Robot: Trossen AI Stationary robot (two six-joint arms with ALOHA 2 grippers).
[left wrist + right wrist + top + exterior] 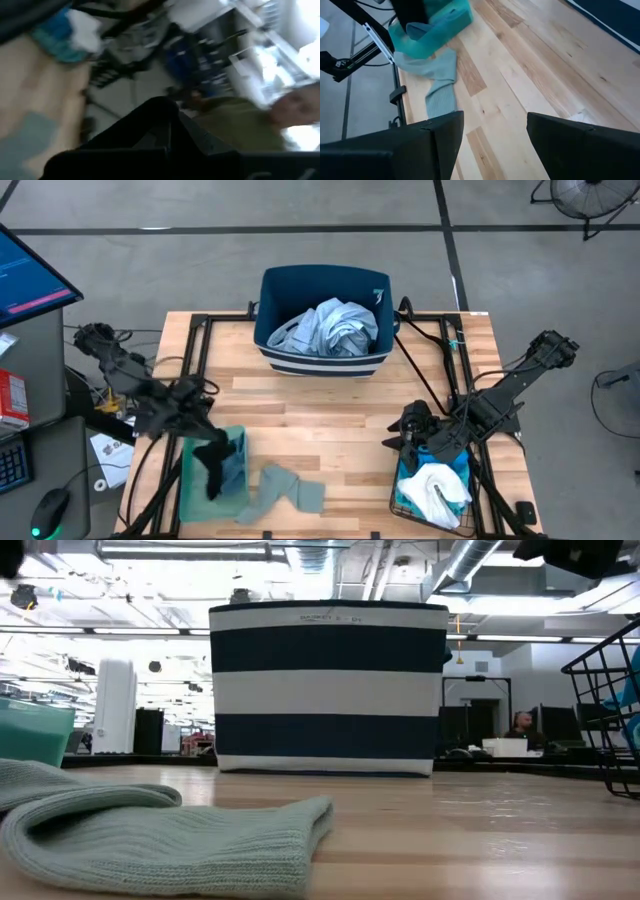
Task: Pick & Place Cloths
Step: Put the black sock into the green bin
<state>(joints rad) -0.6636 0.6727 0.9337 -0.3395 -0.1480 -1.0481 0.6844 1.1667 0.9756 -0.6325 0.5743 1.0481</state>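
My left gripper point(203, 442) is shut on a small black cloth point(212, 468), which hangs over the pale green tray point(192, 492) at the table's near left. A bluish cloth point(234, 468) lies in the tray. A grey-blue cloth point(285, 490) lies flat on the table beside the tray and fills the front left of the low view point(150, 840). My right gripper point(495, 135) is open, touching nothing, above the table beside a wire basket point(400, 502). The basket holds white point(435, 485) and bright blue point(458, 465) cloths. A pale blue-white shirt point(330, 328) lies in the navy bin point(275, 358). My left gripper holds the small black cloth by its upper end point(208, 450), pinched between the shut fingers. The cloth hangs slack below the gripper, and its lower end point(213, 488) is over the tray. Whether that end touches the tray, I cannot tell. The wrist view is too blurred to show the hold.
The navy bin with white stripes point(328, 685) stands at the table's far middle. Bare wood point(330, 420) lies between bin, tray and basket. Black frame rails point(190, 370) run along both table sides. A person point(295, 107) shows beyond the table in the left wrist view.
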